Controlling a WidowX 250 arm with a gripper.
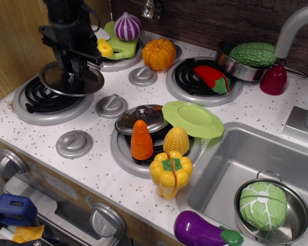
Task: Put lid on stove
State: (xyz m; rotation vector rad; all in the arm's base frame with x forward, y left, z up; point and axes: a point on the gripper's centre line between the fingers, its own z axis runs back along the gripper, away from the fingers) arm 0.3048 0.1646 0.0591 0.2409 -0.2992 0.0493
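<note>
My black gripper (70,77) is shut on the centre knob of the flat steel lid (56,82) and holds it level just above the front-left coil burner (38,100) of the white speckled stove (100,169). The lid hides much of that burner's right side. I cannot tell whether the lid touches the coil. The more domed steel lid (141,118) lies on the front-middle burner, under the rim of the light green plate (192,119).
A toy carrot (141,139), corn (176,141) and yellow pepper (170,173) crowd the front-middle burner. A pumpkin (158,53), onion (128,26) and grey knobs (112,105) lie behind. A red pepper (212,78) lies on the back-right burner. The sink (231,169) is on the right.
</note>
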